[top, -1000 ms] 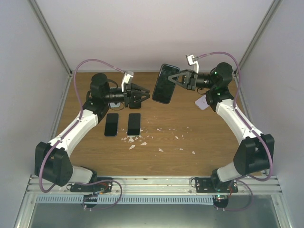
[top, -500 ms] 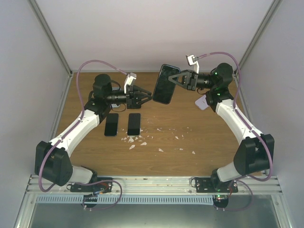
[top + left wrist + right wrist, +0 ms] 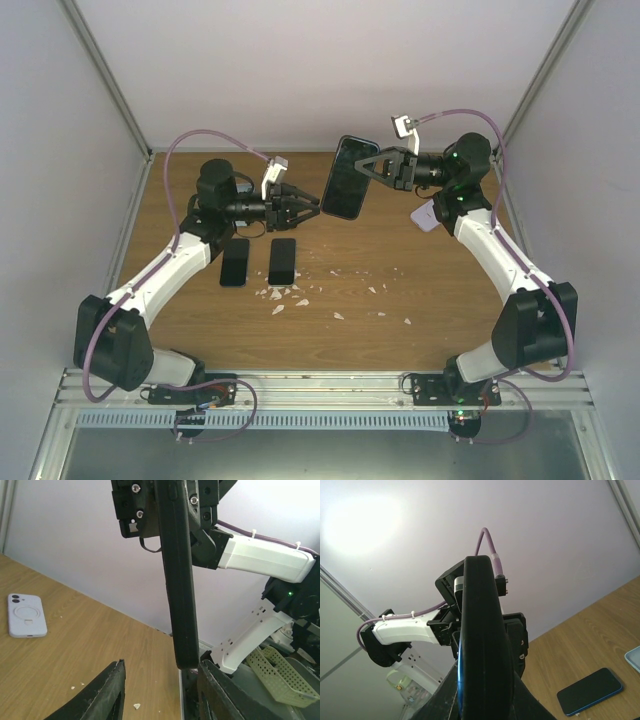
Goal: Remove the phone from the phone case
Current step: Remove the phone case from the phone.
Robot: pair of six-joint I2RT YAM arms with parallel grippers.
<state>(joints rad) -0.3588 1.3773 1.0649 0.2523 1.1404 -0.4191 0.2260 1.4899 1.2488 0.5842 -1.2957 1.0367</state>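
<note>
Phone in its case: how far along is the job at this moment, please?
Done: the right tool holds the cased phone upright above the table. In hand: the left tool, jaws apart, sits at the phone's lower end without gripping it. Left: the phone is not yet out of its case, so gripping and pulling the two apart remains.

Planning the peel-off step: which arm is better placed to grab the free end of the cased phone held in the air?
Left. The right gripper is clamped on the cased phone, holding it upright in the air; the left gripper sits open just beside its free lower end.
</note>
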